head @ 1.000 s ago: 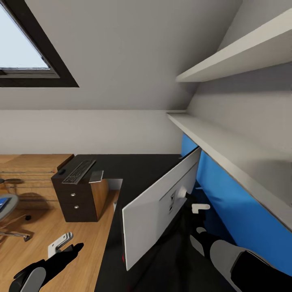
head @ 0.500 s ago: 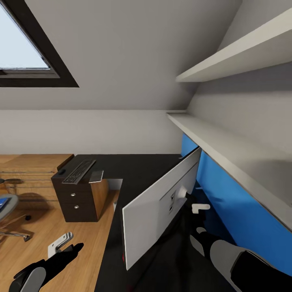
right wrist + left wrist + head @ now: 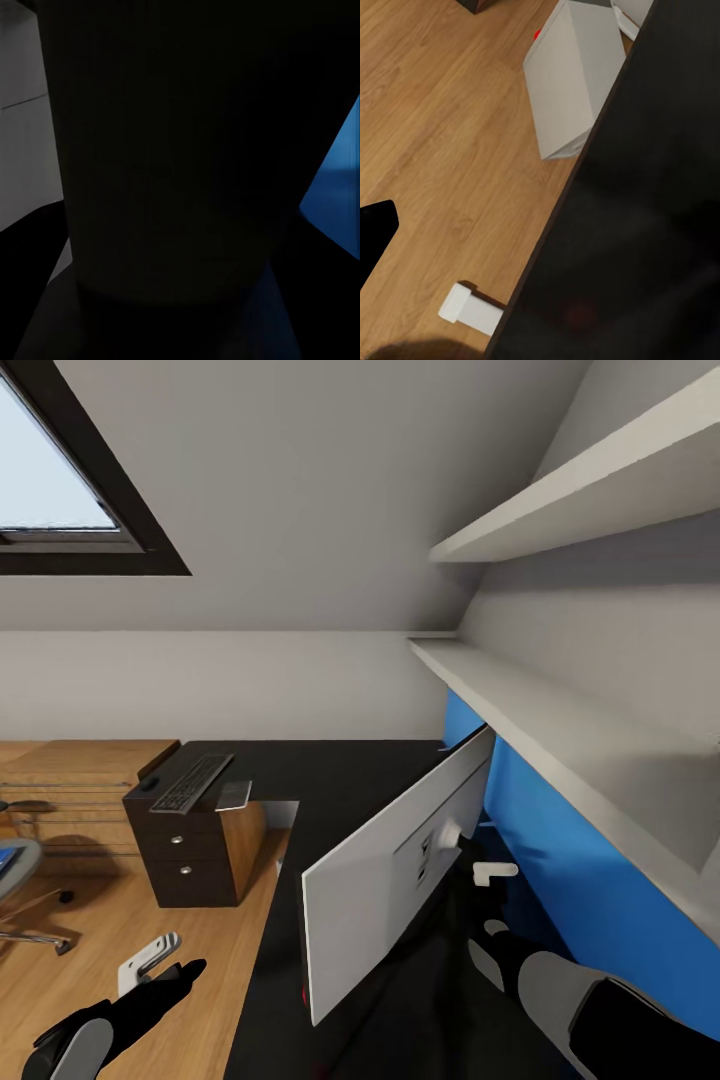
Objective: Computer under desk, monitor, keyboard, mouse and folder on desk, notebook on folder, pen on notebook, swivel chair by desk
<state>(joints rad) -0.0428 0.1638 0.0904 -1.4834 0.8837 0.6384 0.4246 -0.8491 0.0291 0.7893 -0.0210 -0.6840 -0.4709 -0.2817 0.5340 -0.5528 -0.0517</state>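
Right now the monitor step is being handled, with the screen's pale back facing the robot.

The monitor (image 3: 395, 880) is standing on the black desk (image 3: 340, 780), and the right gripper (image 3: 492, 895) is reaching behind it near the stand; I cannot tell whether its jaws are parted or closed. The left gripper (image 3: 150, 965) is hanging spread over the floor, holding nothing. The keyboard (image 3: 192, 782) is lying on the desk's far end. Next, the screen probably needs turning.

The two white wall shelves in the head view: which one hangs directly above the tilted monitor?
The lower shelf. It runs just over the blue panel, with the monitor leaning beneath its near edge; the upper shelf sits well higher up the wall.
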